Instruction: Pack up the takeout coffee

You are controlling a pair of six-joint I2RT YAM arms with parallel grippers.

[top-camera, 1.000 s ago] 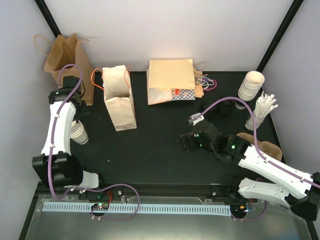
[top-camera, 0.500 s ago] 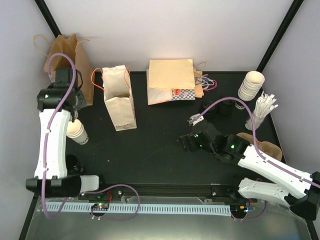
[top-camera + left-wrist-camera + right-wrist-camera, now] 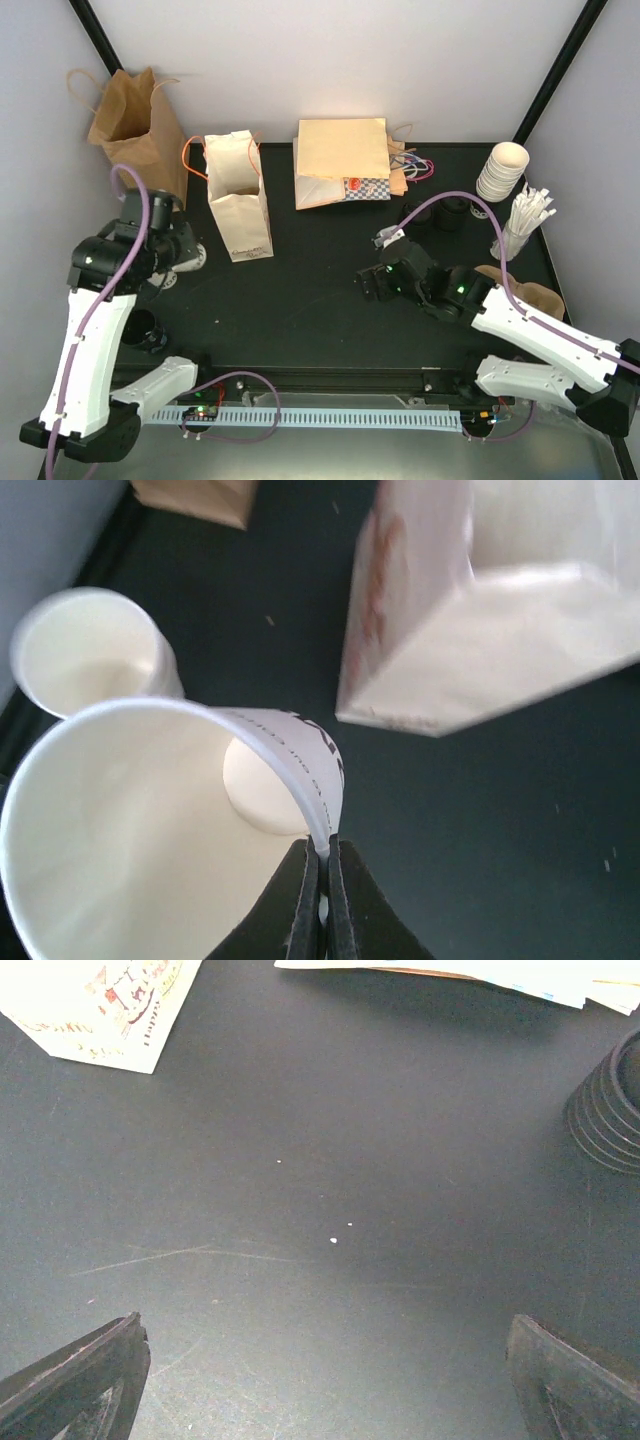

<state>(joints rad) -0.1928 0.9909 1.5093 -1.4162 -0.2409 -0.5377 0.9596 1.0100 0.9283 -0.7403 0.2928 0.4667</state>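
My left gripper (image 3: 322,855) is shut on the rim of a lidless cream paper cup (image 3: 130,830), which hangs tilted with its mouth toward the camera. Seen from above, that gripper (image 3: 185,258) is just left of the upright white paper bag (image 3: 238,200). A second lidless cream cup (image 3: 85,650) stands on the table beside the held one. No lidded takeout coffee shows clearly in any view. Over bare black table at centre right, my right gripper (image 3: 372,283) is open, its fingers spread wide around nothing (image 3: 330,1380).
A brown bag (image 3: 135,125) stands at the back left and flat bags (image 3: 340,160) lie at the back centre. Stacked cups (image 3: 502,170), black lids (image 3: 445,213) and white sticks (image 3: 525,215) are at the right. A dark round thing (image 3: 140,332) sits by the left arm.
The left arm has swung forward and right from beside the brown bag to a spot next to the white bag, still pinching the cup rim. The right arm has barely moved.
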